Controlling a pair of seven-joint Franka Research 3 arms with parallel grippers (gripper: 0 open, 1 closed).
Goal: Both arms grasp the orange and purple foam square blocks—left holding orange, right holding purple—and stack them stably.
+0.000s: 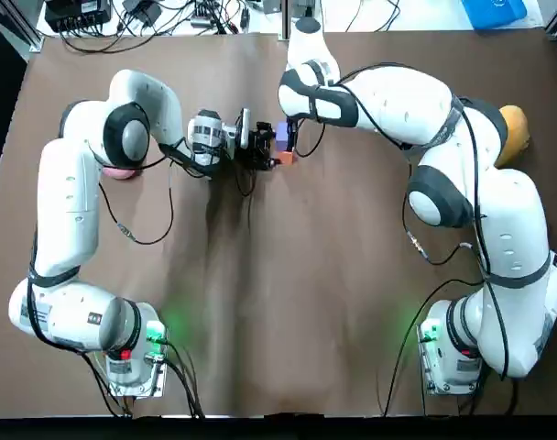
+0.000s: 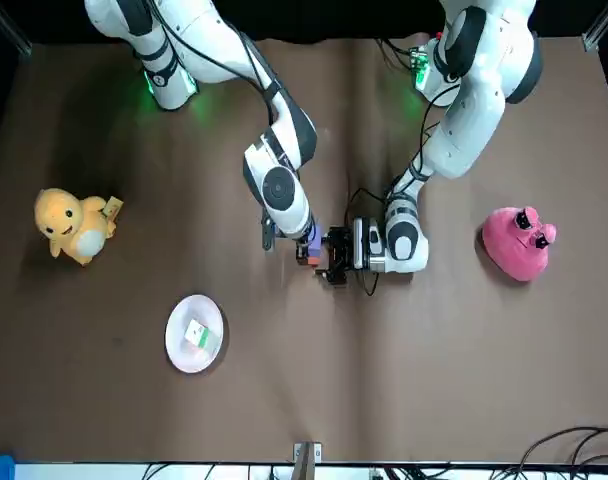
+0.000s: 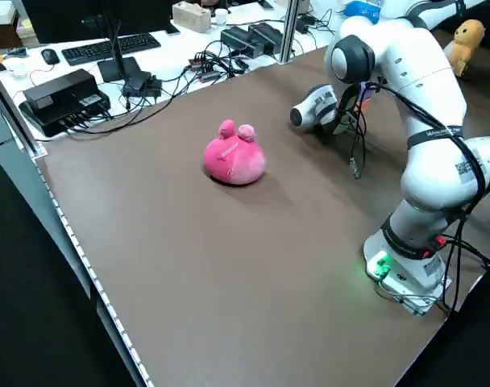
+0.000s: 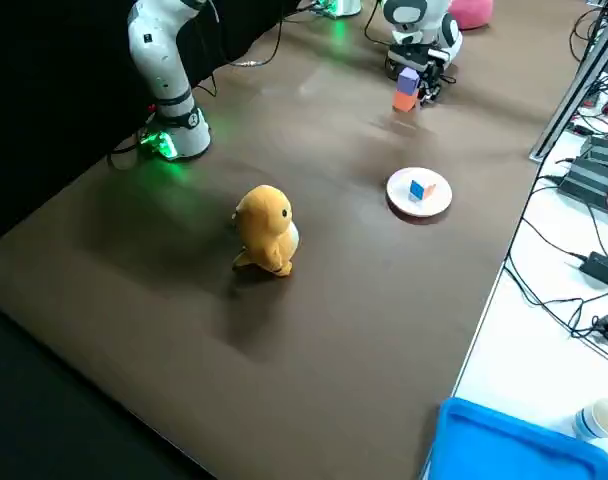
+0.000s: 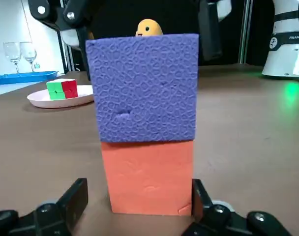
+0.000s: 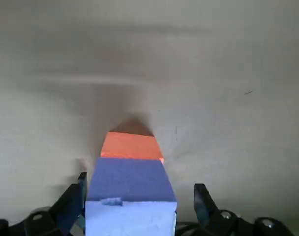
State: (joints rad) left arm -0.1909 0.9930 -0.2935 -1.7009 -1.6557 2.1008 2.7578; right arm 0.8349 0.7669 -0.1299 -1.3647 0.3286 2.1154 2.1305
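Purple foam block sits flush on orange foam block on the table, stack looks done. L gripper jaws spread beside orange, R gripper spread round purple. Next: retract both straight w/o nudging stack

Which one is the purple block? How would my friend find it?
Find the brown table, then look at its far middle, where the left gripper and right gripper meet. A little two-block tower stands on the table between them. The purple block is the top one; the orange block is under it.
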